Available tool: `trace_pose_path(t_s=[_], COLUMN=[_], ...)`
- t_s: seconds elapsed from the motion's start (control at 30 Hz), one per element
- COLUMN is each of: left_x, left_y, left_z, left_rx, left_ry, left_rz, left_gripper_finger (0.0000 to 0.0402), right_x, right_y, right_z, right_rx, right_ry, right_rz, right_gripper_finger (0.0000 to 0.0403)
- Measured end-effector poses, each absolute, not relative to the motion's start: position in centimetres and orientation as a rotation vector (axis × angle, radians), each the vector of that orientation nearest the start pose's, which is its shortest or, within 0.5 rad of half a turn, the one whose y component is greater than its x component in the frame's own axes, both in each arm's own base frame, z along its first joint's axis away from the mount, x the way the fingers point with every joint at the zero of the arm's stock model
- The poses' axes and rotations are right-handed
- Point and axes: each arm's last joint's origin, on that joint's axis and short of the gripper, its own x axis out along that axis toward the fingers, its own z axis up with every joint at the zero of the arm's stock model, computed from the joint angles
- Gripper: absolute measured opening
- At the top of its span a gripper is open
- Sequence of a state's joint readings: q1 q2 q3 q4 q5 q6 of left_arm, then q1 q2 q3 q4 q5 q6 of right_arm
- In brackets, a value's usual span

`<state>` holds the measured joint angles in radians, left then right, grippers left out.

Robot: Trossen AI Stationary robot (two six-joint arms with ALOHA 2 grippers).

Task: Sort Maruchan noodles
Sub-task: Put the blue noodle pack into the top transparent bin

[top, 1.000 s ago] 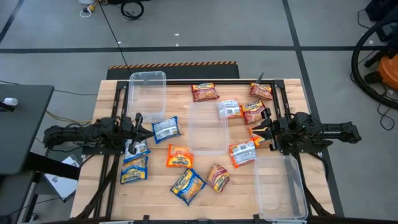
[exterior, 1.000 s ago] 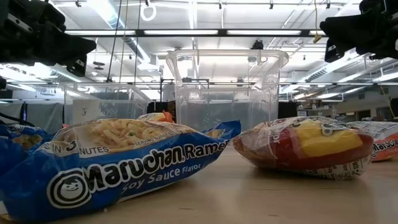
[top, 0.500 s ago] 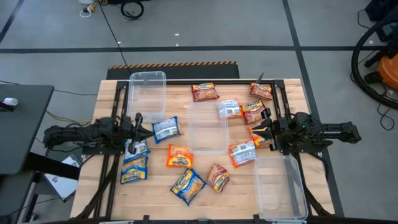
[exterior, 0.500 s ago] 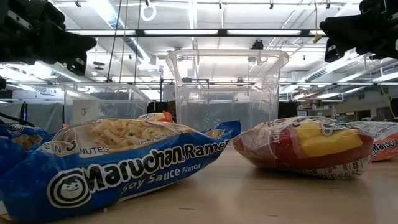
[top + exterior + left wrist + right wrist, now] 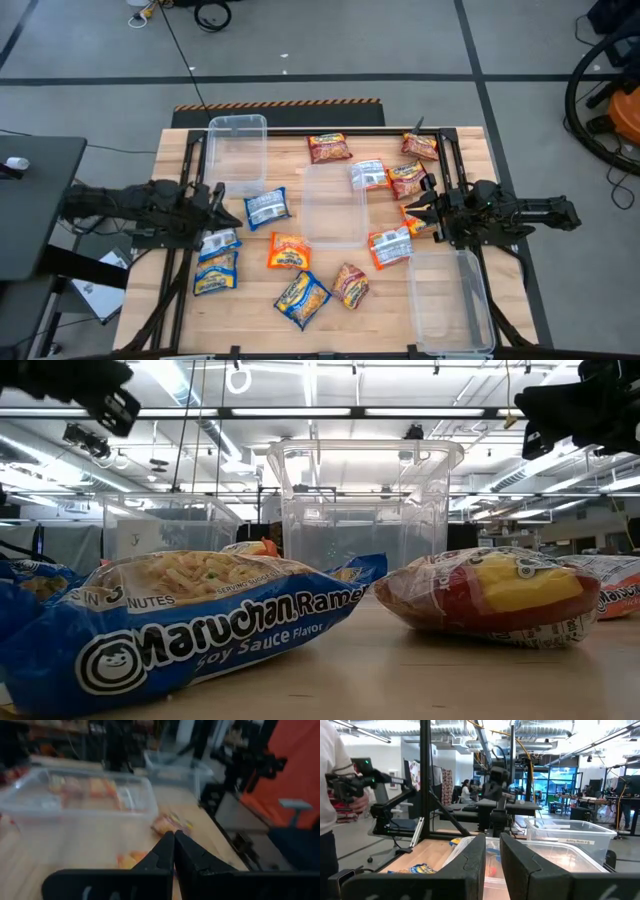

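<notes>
Blue noodle packet [image 5: 267,207] lies just beside left end effector [image 5: 228,208].

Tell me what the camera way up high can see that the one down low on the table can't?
Only the high view shows both arms whole, the left gripper and right gripper, three clear bins and every scattered noodle packet, like the dark red packet at the far edge. Only the low view shows the ceiling lights and the words "Soy Sauce Flavor" on the blue Maruchan Ramen packet. Both show the middle bin and the wooden table.
</notes>
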<state>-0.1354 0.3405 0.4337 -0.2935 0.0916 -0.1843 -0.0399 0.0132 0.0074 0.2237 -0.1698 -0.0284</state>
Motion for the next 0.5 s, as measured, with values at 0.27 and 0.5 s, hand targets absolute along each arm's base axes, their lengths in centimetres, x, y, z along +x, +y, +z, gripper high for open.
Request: trace_pose_path(t_s=[0.27, 0.5], left_x=[13.1, 16.5], left_y=[-5.0, -7.9], left_z=[30.2, 31.3], left_rx=[-0.271, -0.218], left_ry=[0.556, 0.922], left_rz=[-0.356, -0.341], left_gripper_finger=[0.0013, 0.0013], right_x=[9.5, 9.5], right_y=[0.1, 0.1], right_z=[18.6, 18.6], right_rx=[-0.051, -0.051], right_ry=[-0.219, -0.219], right_rz=[0.127, 0.126], right_gripper_finger=[0.0064, 0.0064])
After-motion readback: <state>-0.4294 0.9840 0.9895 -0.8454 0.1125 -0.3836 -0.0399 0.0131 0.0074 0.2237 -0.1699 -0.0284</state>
